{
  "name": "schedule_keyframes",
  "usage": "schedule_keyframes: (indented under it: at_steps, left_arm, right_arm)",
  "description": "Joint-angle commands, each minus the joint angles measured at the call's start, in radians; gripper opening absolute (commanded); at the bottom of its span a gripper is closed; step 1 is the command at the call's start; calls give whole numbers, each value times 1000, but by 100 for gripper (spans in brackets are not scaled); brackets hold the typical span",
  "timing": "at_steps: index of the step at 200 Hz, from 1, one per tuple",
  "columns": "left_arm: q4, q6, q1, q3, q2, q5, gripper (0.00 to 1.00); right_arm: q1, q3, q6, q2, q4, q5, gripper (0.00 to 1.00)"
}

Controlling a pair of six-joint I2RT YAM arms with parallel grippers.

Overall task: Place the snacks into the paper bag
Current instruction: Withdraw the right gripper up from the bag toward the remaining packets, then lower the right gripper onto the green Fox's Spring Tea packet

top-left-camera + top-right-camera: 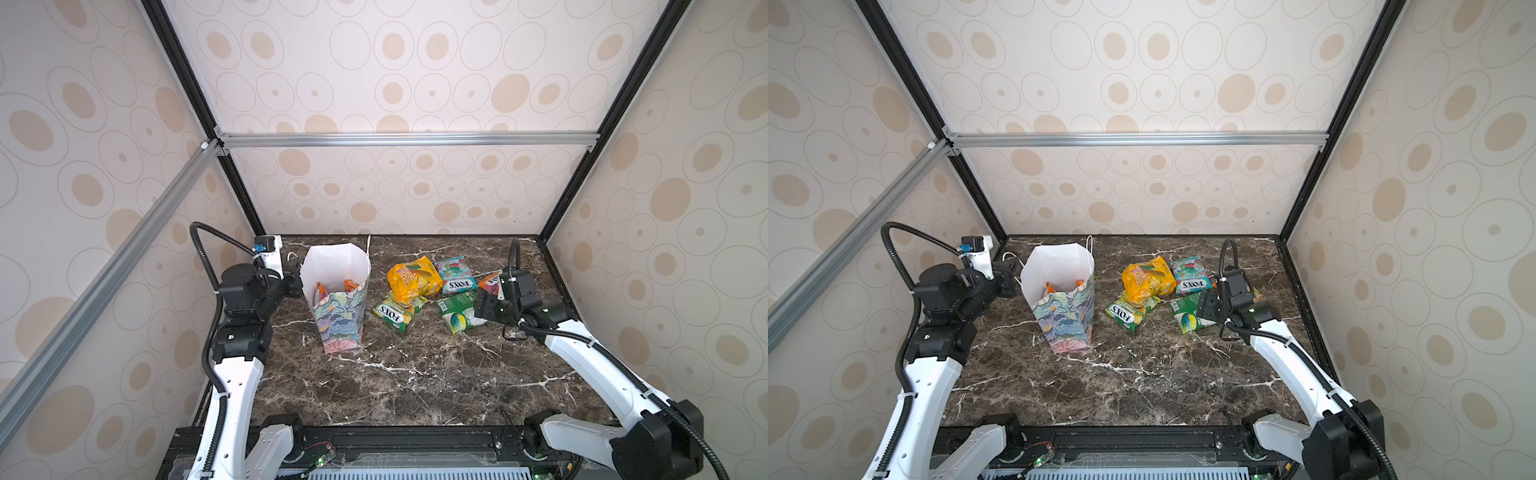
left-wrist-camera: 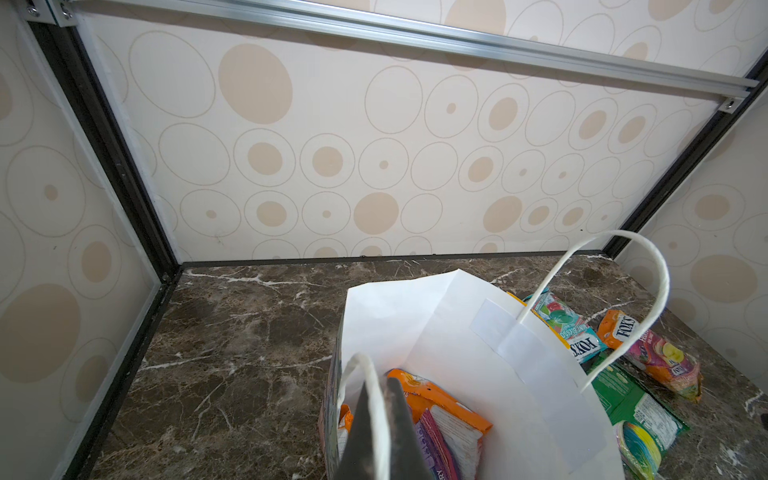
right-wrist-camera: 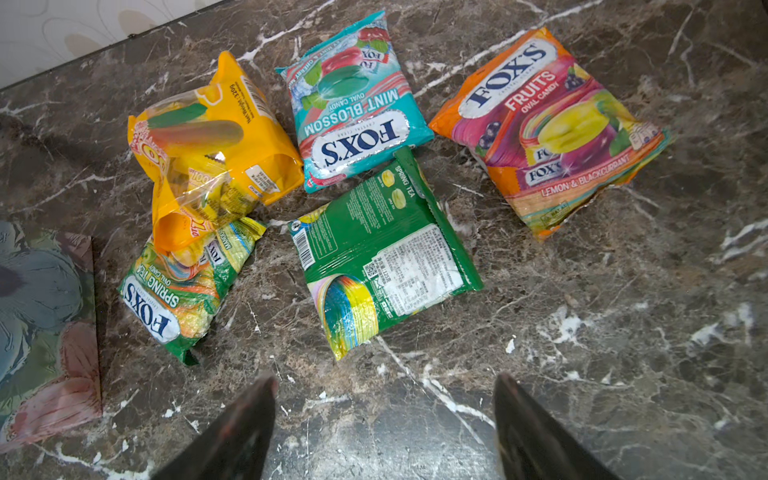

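The paper bag stands upright at the left, floral outside, white inside. My left gripper is shut on its near white cord handle at the rim. Orange and purple snacks lie inside the bag. On the marble right of the bag lie a yellow packet, a teal mint packet, an orange fruits packet, a green Spring Tea packet and a green packet lying back-side up. My right gripper is open and empty, just short of that back-side-up packet.
The marble tabletop is boxed in by patterned walls at the back and both sides. The bag's far cord handle arches over its rim. In both top views my right wrist hides part of the orange fruits packet.
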Motion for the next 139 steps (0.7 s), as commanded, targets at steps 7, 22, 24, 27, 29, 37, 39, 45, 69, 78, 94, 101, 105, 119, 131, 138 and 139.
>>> schedule_keyframes:
  at_steps: [7,22,24,27,29,37,39,45,69,78,94,101,105,119,131,138,139]
  left_arm:
    - [39,17,8,21,-5,9,0]
    - [34,18,9,25,-1,10,0]
    - [34,18,9,26,-1,11,0]
    - [33,17,9,27,-1,12,0]
    - [34,17,9,26,0,13,0]
    - [34,15,9,25,-1,15,0]
    - [35,15,9,26,-1,17,0]
    - [36,15,8,24,-1,15,0]
    - [36,15,9,24,-1,16,0]
    - [36,15,9,26,-1,17,0]
    - [36,17,7,25,-2,14,0]
    - [37,17,8,24,-2,13,0]
    - [36,18,8,24,-2,12,0]
    - [36,15,8,25,-2,17,0]
    - [37,15,7,24,-3,19,0]
    - [38,15,9,25,-5,18,0]
    - [38,15,9,25,-5,17,0]
  right_arm:
    - [-68,-57,41,-17,71,-95,83]
    - [-86,-84,40,-14,92,-95,83]
    - [-89,-89,41,-13,94,-95,83]
    - [-93,-93,41,-10,97,-95,83]
    - [-96,-96,40,-7,100,-96,83]
    - [-111,-105,42,2,111,-108,83]
    - [-114,-108,43,5,113,-110,83]
    - [-124,-113,49,11,118,-112,83]
    - [-147,-146,61,39,170,-121,83]
    - [-155,-157,67,52,191,-128,83]
    - [-171,-170,76,80,226,-152,83]
    - [-179,-174,81,95,239,-165,83]
    - [-182,-175,83,102,244,-174,83]
    - [-194,-179,83,133,261,-203,82]
    - [-204,-184,80,156,272,-216,81]
    - [-213,-190,72,170,283,-234,81]
    - [-214,-191,71,172,284,-238,81]
